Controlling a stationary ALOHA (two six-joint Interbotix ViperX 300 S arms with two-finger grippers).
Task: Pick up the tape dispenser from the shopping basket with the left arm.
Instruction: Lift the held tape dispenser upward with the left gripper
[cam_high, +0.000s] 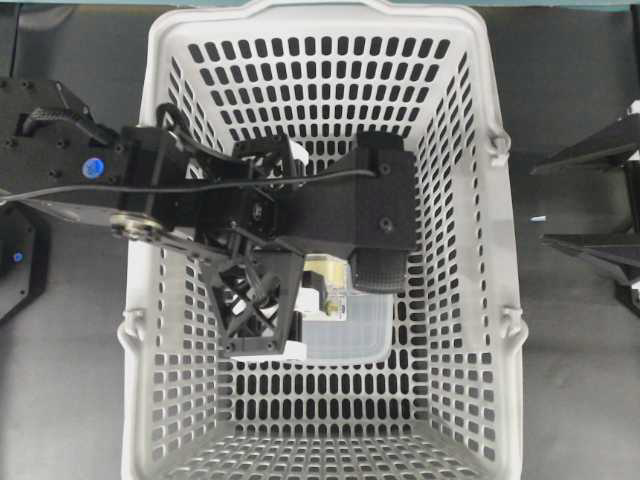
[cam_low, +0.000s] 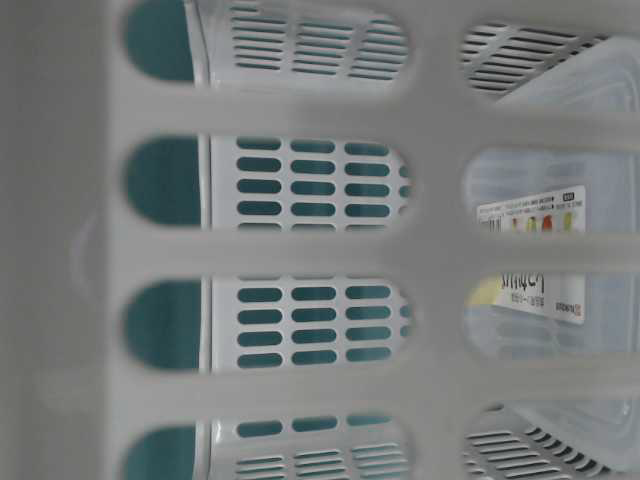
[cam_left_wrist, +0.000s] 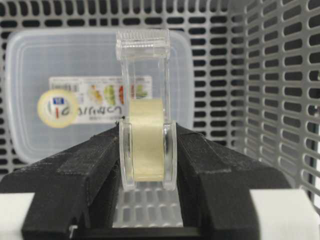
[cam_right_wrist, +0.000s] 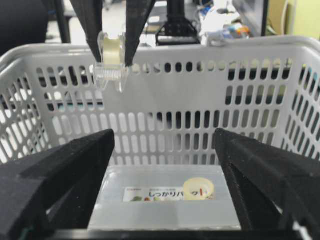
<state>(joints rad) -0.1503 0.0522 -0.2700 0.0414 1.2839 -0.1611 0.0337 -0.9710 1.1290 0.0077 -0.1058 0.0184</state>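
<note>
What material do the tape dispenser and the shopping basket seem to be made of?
Tape dispenser: clear, glossy hard plastic, probably; the basket slots show through it. Its roll looks pale yellowish and translucent.
Shopping basket: light-grey moulded plastic, seemingly matte, with slotted walls and a rounded rim.

Left gripper (cam_left_wrist: 148, 160) clamps tape dispenser (cam_left_wrist: 147, 125) — labelled box (cam_left_wrist: 95, 95) behind.

Clear tape dispenser (cam_left_wrist: 146, 107) with pale yellowish roll, raised above the light-grey slotted shopping basket (cam_right_wrist: 200, 65)
</note>
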